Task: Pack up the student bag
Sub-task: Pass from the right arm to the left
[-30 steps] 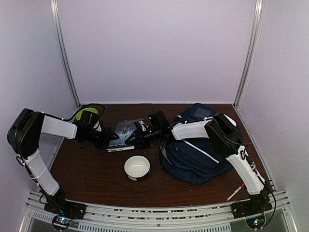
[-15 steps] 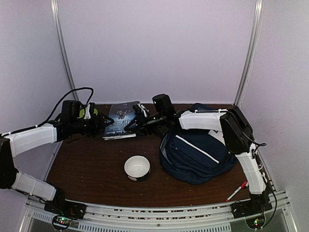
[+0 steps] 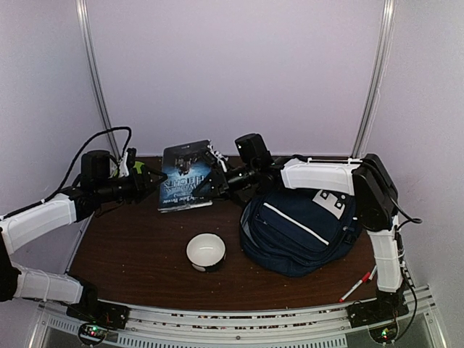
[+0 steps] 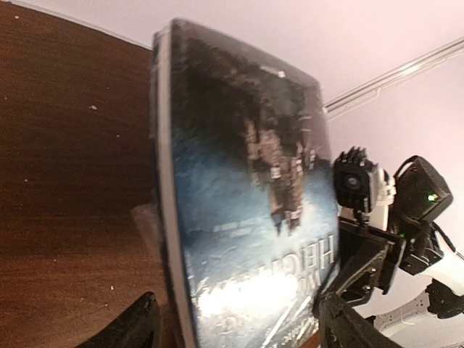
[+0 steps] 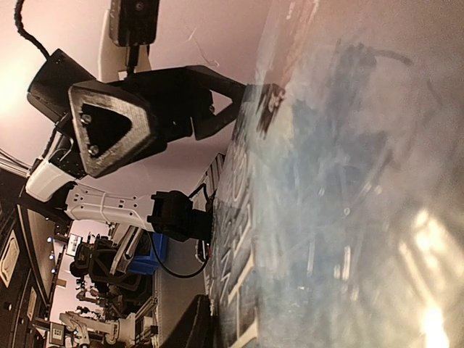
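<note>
- The left arm (image 3: 40,217) reaches in along the left wall, close to the left edge of the table (image 3: 130,254).
- The left gripper (image 3: 151,178) is at the left edge of the book (image 3: 185,183). One finger (image 4: 134,330) is on each side of that edge, and they are set wide apart. I cannot tell if they squeeze it.
- The book is tipped up near the back of the table. Its dark blue cover faces up and toward the front. I cannot tell if its bottom edge touches the wood.
- The right gripper (image 3: 212,181) is pinched onto the book's right edge, from the right side.
- A white bowl (image 3: 206,251) sits in front of the book, right way up and well apart from both grippers. Bare brown table shows to the left of it and in front of it, up to the metal rail (image 3: 232,319).
- The student bag (image 3: 290,243) lies on the right half of the table, just beside the bowl, with a thin strip of wood between them. Its far left rim is near the book's right edge and lies under the right arm (image 3: 319,176). Its white patch (image 3: 331,201) faces up.
- The bag's right side comes close to the right wall, so little room shows there.
- A red and white pen (image 3: 354,287) lies near the front right corner, just in front of the bag.
</note>
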Robot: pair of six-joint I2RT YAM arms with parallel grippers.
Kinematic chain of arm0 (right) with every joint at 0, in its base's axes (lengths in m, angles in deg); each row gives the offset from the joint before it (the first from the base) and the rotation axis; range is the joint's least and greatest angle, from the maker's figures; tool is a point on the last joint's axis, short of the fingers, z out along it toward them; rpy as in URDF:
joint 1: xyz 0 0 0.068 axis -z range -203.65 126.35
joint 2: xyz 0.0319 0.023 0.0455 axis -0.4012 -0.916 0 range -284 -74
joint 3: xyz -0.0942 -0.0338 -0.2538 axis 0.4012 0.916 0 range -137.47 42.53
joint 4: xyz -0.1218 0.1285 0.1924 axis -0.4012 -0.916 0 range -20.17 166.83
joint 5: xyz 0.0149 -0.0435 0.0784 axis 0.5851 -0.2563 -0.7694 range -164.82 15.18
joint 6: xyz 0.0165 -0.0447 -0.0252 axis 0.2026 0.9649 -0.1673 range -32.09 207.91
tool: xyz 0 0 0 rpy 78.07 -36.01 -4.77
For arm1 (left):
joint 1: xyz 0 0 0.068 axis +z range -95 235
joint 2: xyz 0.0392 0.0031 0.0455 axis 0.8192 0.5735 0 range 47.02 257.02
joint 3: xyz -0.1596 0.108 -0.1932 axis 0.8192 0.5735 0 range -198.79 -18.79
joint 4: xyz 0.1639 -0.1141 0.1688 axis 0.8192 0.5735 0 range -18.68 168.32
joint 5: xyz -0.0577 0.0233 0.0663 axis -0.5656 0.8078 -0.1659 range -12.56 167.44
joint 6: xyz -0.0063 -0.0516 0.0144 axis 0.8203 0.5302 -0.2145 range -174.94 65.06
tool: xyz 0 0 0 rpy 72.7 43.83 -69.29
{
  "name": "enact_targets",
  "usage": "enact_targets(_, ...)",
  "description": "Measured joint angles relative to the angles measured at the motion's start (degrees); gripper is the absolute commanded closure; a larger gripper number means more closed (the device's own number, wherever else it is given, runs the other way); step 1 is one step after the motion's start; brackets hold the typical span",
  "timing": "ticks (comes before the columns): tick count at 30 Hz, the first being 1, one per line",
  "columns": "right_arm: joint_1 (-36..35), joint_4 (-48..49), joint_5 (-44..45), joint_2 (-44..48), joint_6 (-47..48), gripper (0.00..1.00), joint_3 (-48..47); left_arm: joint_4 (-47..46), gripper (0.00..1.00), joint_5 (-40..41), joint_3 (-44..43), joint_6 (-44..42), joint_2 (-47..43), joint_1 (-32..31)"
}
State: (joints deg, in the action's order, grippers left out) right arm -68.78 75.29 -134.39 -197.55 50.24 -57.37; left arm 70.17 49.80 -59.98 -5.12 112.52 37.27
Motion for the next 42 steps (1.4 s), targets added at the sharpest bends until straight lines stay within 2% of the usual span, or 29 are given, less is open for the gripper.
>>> enact_targets(6, 0.0, 1.9, -0.7, 0.0, -1.9, 1.0, 3.0, -6.9, 0.23, -4.4, 2.4, 1.9, 0.0, -1.1)
enact_targets(12, 0.0, 5.5, -1.3, 0.4, -4.6, 1.0, 4.5, -8.2, 0.23, -4.3, 3.5, 2.6, -0.4, -1.5)
enact_targets(15, 0.0, 6.0, -1.6, 1.3, -4.7, 1.0, 5.4, -6.4, 0.23, -2.4, 3.4, 1.7, -1.8, -1.5)
enact_targets(22, 0.0, 4.8, -1.9, 4.4, -2.5, 1.0, 5.5, 4.3, 0.24, 2.2, -0.4, -4.2, -4.8, -1.5)
enact_targets(29, 0.0, 12.1, -4.3, 4.9, -7.1, 1.0, 6.8, -4.3, 0.24, -4.1, 3.4, -1.8, -2.9, -2.6)
enact_targets(34, 0.0, 16.1, -5.5, 4.9, -10.9, 1.0, 7.8, -10.4, 0.33, -8.3, 3.4, -0.4, -2.6, -4.7)
enact_targets(39, 0.2, 18.5, -6.6, 4.9, -11.2, 0.99, 7.8, -16.7, 0.42, -9.7, 5.0, 2.8, -2.2, -5.0)
enact_targets(42, 0.5, 18.1, -6.6, 4.9, -10.8, 0.98, 7.7, -18.9, 0.5, -10.3, 6.4, 4.4, -2.2, -5.0)
